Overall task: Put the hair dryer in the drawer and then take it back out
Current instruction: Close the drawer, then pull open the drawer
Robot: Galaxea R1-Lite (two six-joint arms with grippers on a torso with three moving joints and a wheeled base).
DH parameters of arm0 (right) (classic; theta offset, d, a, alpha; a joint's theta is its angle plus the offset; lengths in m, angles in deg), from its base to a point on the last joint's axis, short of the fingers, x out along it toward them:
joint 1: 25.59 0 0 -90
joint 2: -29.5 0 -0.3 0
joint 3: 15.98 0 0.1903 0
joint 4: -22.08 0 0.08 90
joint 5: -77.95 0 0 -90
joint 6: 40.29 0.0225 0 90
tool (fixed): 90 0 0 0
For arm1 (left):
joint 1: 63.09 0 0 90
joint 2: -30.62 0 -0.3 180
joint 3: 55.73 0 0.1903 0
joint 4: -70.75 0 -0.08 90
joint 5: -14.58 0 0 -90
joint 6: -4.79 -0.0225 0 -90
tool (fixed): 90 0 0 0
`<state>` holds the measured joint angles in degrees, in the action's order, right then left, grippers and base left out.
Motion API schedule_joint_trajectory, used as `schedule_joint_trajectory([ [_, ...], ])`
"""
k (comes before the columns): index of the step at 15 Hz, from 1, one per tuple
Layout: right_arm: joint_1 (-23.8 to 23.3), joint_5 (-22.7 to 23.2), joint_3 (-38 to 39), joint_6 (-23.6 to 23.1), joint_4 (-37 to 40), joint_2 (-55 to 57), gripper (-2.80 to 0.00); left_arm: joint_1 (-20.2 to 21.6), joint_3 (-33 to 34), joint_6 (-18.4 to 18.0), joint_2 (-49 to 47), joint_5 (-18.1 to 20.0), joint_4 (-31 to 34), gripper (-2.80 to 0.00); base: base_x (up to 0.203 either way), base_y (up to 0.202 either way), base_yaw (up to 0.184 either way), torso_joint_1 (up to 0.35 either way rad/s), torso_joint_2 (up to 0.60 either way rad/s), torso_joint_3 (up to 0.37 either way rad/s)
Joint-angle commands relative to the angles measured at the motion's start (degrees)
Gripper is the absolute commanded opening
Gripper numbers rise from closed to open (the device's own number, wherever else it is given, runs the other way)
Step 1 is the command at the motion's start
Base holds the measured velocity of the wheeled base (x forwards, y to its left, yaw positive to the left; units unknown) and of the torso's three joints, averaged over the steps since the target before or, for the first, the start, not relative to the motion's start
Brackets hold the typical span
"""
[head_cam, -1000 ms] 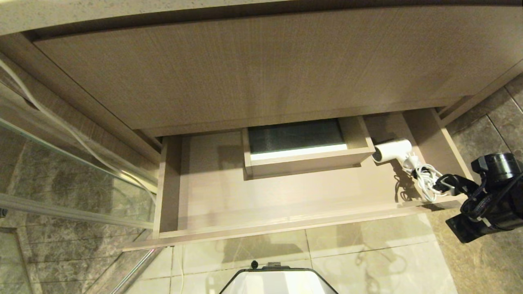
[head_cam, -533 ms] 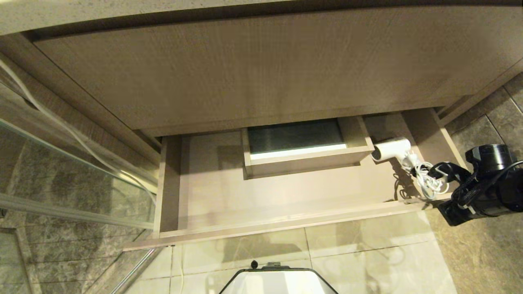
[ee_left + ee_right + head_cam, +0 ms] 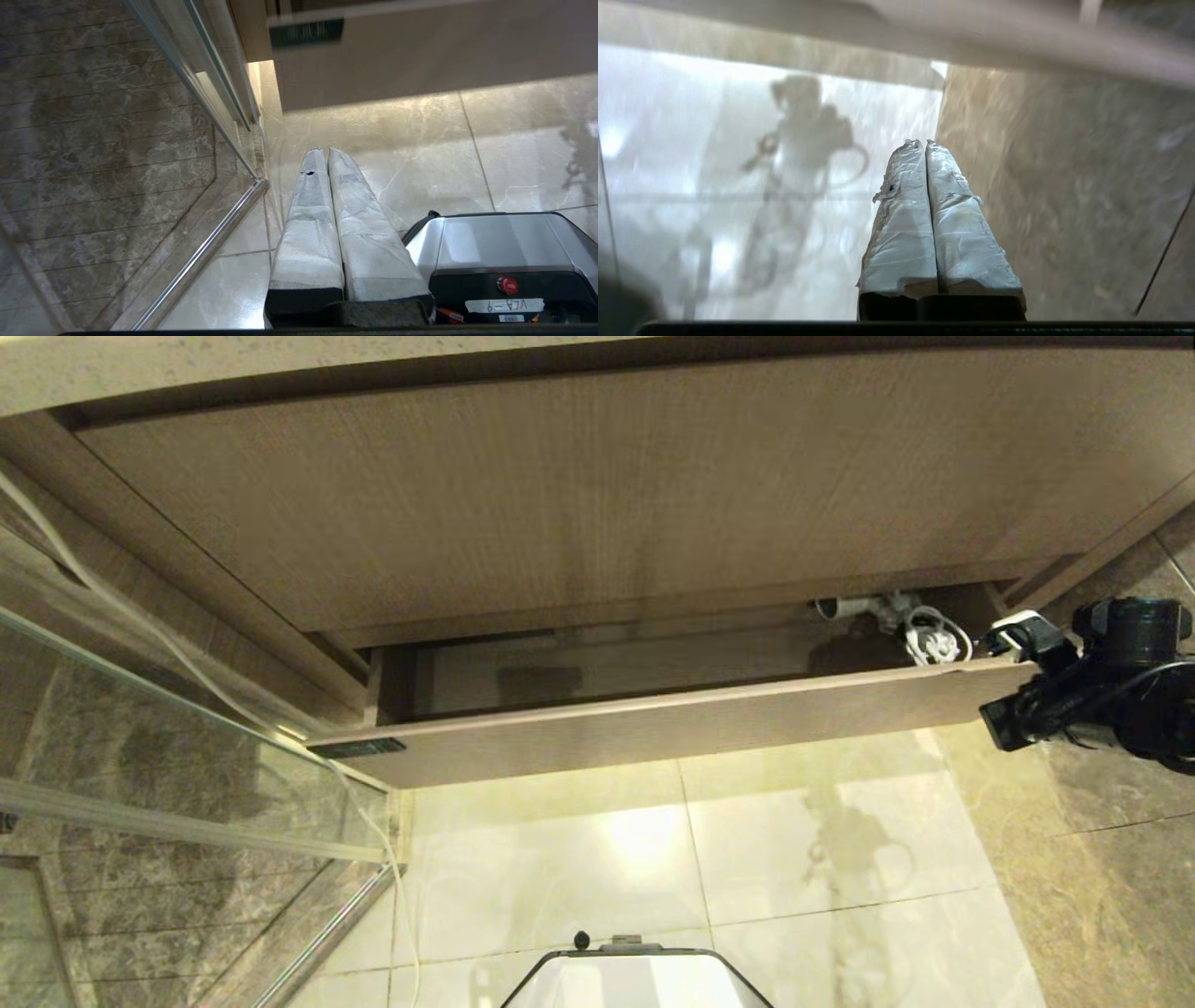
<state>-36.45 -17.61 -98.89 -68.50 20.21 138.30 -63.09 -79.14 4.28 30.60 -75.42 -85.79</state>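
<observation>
Bathroom: a wood-grain vanity cabinet (image 3: pixel 597 495) fills the upper frame, a glass shower partition (image 3: pixel 140 728) stands at left, marble floor tiles (image 3: pixel 709 859) below.

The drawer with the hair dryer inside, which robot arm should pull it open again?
Probably the right. The right gripper, shut, sits at the right end of the drawer, near the hair dryer. The left gripper, also shut, hangs over the floor by the robot's base.

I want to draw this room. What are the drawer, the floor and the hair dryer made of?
The drawer looks like wood or a wood-look board: light brown, fine straight grain, matte. The floor looks like polished stone or ceramic tile: pale, veined, glossy with reflections. The hair dryer looks like smooth white plastic, though little of it shows.
</observation>
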Motion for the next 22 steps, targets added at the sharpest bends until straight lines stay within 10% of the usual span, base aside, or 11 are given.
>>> schedule_joint_trajectory([
  [1, 0.14, -0.03, -0.83, -0.09, -1.26, 0.33, -2.80, 0.00, -0.04, -0.02, 0.02, 0.00, -0.01, -2.80, 0.000, 0.000, 0.000, 0.000, 0.00, 0.000],
  [13, 0.08, -0.32, 1.28, -1.44, 13.26, -9.97, -2.80, 0.00, 0.05, -0.02, 0.02, 0.00, -0.01, -2.80, 0.000, 0.000, 0.000, 0.000, 0.00, 0.000],
  [16, 0.22, 0.97, 2.08, -12.27, 17.27, -18.05, -2.80, 0.00, 0.03, -0.02, 0.02, 0.00, 0.01, -2.80, 0.000, 0.000, 0.000, 0.000, 0.00, 0.000],
  [22, 4.13, 32.66, 4.55, -36.71, 28.37, -32.52, -2.80, 0.00, 0.02, -0.02, 0.02, 0.00, -0.01, -2.80, 0.000, 0.000, 0.000, 0.000, 0.00, 0.000],
])
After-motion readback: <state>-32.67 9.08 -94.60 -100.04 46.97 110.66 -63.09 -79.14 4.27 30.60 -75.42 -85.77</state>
